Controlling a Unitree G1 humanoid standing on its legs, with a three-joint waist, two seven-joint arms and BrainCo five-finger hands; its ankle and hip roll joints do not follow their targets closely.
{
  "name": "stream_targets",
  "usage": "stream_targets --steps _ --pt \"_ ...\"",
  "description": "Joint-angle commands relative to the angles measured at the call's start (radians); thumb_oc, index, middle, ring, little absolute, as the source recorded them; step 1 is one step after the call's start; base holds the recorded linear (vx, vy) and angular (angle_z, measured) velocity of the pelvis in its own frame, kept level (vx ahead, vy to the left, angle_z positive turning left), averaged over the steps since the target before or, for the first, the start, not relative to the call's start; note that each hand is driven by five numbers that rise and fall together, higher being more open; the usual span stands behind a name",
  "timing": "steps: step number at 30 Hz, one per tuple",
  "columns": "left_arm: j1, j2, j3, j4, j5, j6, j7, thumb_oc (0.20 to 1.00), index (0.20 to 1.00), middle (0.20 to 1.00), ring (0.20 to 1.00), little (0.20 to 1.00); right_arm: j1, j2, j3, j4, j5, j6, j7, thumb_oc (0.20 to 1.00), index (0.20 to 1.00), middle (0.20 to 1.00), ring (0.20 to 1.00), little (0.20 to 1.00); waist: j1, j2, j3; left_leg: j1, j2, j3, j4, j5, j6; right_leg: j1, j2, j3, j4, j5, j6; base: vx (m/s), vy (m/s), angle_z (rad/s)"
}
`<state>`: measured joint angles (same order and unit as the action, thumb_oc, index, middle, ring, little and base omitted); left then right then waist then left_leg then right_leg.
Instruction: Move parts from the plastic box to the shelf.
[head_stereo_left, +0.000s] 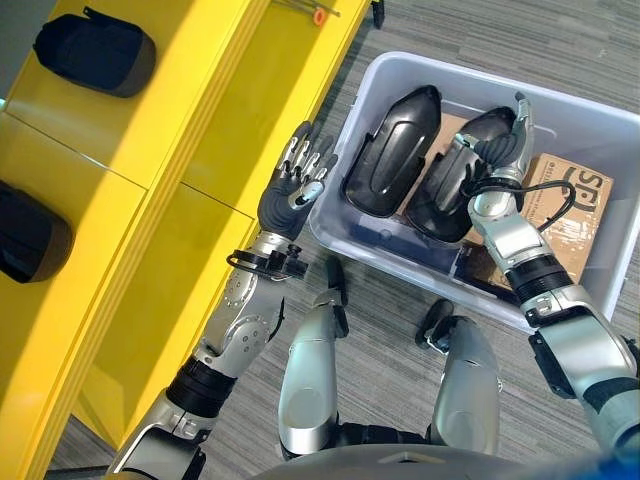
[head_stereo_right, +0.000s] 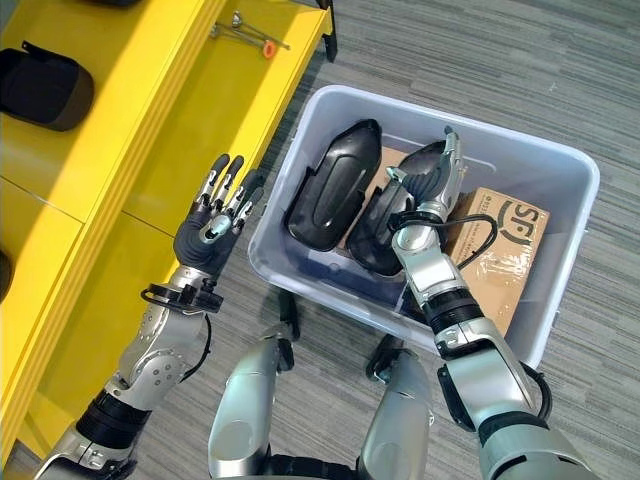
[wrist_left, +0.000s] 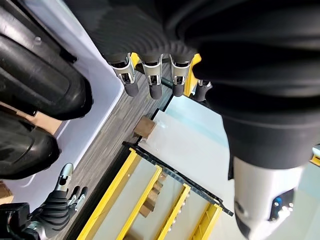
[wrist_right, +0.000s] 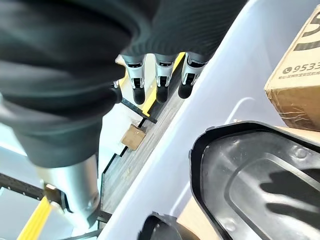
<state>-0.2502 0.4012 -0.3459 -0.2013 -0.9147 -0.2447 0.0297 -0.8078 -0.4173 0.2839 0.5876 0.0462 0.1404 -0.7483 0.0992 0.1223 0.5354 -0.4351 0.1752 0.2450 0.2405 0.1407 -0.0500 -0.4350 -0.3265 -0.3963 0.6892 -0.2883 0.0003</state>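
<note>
We saw the yellow shelf running along the robot's left, big flat compartments. Two black parts already lay on it: one in a far compartment, another in a nearer one at the view's left edge. A small tool with an orange tip lay at the shelf's far end. Right of the shelf, on grey striped floor, stood the plastic box, translucent grey. Inside it we noted two black shell-shaped parts side by side, a left one and a right one, with a gap between them, and a brown cardboard box on the right side of the bin, just beside the right shell. The left hand hung in the gap between shelf and box, over the floor, palm up, fingers straight and loosely spread, holding nothing, close to the box's near-left wall but not touching any part. The right hand was inside the plastic box, above the right black part and near the cardboard; its wrist view showed the fingers straight in a row, nothing clasped, the black shell beside them, contact unclear.
</note>
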Motion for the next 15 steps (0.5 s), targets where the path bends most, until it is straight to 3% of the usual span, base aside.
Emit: stream_targets --steps 1,3,6,11,15 --pt "0.003 -0.005 -0.004 -0.060 0.003 -0.068 -0.018 1.000 1.000 1.000 1.000 1.000 -0.010 -0.021 -0.012 -0.024 0.043 -0.033 -0.080 1.000 1.000 1.000 1.000 1.000 -0.001 0.003 -0.015 0.078 -0.018 0.018 0.014 -0.150 -0.004 0.040 0.020 0.047 -0.062 0.053 0.054 0.00 0.000 0.00" --pt "0.007 -0.006 -0.004 -0.056 0.002 -0.072 -0.010 1.000 1.000 1.000 1.000 1.000 0.042 -0.002 -0.019 -0.058 0.120 -0.024 -0.025 1.000 1.000 1.000 1.000 1.000 -0.015 0.000 -0.015 0.082 -0.017 0.023 0.005 -0.150 -0.005 0.039 0.026 0.055 -0.075 0.059 0.057 0.00 0.000 0.00" --pt "0.015 -0.017 -0.010 -0.047 0.026 -0.081 -0.009 1.000 1.000 1.000 1.000 1.000 0.127 0.049 0.019 -0.105 0.188 -0.011 -0.037 1.000 1.000 1.000 1.000 1.000 -0.031 -0.006 -0.015 0.093 -0.015 0.038 -0.016 -0.145 -0.006 0.041 0.035 0.067 -0.108 0.073 0.061 -0.03 0.039 -0.07" --pt "0.011 -0.030 -0.012 -0.018 0.032 -0.114 -0.008 1.000 1.000 1.000 1.000 1.000 0.199 0.120 0.053 -0.085 0.296 -0.058 0.027 1.000 1.000 1.000 1.000 1.000 -0.051 -0.002 -0.015 0.104 -0.013 0.059 -0.038 -0.136 -0.007 0.039 0.037 0.081 -0.134 0.088 0.065 -0.03 0.061 -0.20" --pt "0.002 -0.034 -0.007 -0.012 0.026 -0.101 -0.012 1.000 1.000 1.000 1.000 1.000 0.197 0.147 0.049 -0.042 0.381 -0.084 0.072 1.000 1.000 1.000 1.000 1.000 -0.044 -0.001 -0.015 0.108 -0.018 0.055 -0.042 -0.133 -0.009 0.045 0.036 0.076 -0.133 0.087 0.064 -0.02 0.003 0.00"
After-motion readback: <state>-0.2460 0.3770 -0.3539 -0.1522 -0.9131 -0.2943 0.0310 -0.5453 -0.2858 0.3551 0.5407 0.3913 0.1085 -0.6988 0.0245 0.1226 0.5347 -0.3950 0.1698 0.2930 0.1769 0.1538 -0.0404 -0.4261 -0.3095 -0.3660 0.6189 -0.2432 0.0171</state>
